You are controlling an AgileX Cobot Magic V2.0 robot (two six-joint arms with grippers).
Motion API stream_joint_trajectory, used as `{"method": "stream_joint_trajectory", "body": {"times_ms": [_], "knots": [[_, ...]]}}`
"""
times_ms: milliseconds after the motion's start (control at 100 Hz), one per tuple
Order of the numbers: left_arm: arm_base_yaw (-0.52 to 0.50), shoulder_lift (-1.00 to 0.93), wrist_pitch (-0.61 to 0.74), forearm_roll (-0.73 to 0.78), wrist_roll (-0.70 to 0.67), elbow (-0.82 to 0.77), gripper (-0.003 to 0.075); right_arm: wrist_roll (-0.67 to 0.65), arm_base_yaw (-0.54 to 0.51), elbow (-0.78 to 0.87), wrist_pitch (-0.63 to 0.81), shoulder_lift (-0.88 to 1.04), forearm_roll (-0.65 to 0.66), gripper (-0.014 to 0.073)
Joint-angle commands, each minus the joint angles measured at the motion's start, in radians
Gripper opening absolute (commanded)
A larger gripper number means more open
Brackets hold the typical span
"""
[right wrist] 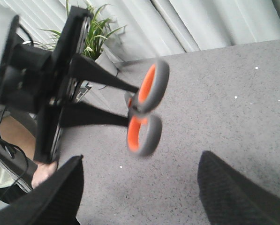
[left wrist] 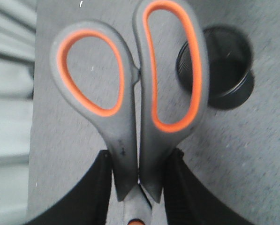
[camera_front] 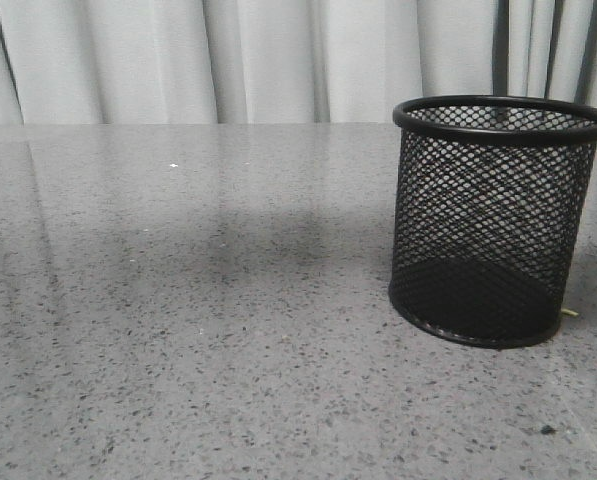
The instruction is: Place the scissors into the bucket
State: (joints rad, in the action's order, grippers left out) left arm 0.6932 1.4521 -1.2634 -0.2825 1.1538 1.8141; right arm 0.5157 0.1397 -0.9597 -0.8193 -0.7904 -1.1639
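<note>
In the left wrist view, the left gripper (left wrist: 139, 187) at the lower centre of the frame is closed on the scissors (left wrist: 135, 98), its two black fingers (left wrist: 100, 187) pressing on the handle shanks just above the orange pivot. The handles fill the middle of the frame; the blades are out of view below. The scissors are stiff, look fairly light, and have a smooth plastic handle that could slip or swing in a pinch so near the pivot, so holding at the shanks, where both sides meet, seems sound.

Beyond the handles, at the upper right of that frame, the bucket (left wrist: 215, 65) stands on the grey table (left wrist: 252, 154), its mouth open and apparently empty.

In the right wrist view, the right gripper (right wrist: 140, 187) is spread wide at the bottom, holding nothing. Farther off, left of centre, the left arm holds the scissors (right wrist: 144, 110) in the air over the table.

The front view shows only the bucket (camera_front: 498, 220) at the right, upright, with neither arm in sight.
</note>
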Motion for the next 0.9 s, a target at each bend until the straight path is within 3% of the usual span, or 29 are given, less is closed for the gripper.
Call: {"method": "stream_joint_trajectory", "body": {"times_ms": [0,370,460,580,770,830,890], "knots": [[0.064,-0.035,0.074,-0.034,-0.03,0.043,-0.002,0.018,0.003,-0.033,0.042,-0.004,-0.072,0.0465],[0.192,-0.033,0.182,-0.035,-0.045,0.044,-0.0019,0.018,0.003,-0.033,0.046,-0.004,-0.075,0.0464],[0.2,-0.033,0.187,-0.04,-0.045,0.044,-0.0019,0.018,0.003,-0.033,0.046,-0.004,-0.078,0.043],[0.204,-0.033,0.191,-0.066,-0.045,0.044,-0.0019,0.018,0.003,-0.033,0.046,-0.004,-0.078,0.0302],[0.204,-0.033,0.212,-0.142,-0.045,0.044,-0.0013,0.018,0.003,-0.033,0.046,-0.004,-0.078,0.0001],[0.204,-0.033,0.202,-0.168,-0.045,0.044,0.0025,0.018,0.003,-0.033,0.046,-0.004,-0.078,-0.007],[0.204,-0.033,0.199,-0.172,-0.045,0.044,0.0102,0.018,0.003,-0.033,0.046,-0.004,-0.078,-0.0073]]}}
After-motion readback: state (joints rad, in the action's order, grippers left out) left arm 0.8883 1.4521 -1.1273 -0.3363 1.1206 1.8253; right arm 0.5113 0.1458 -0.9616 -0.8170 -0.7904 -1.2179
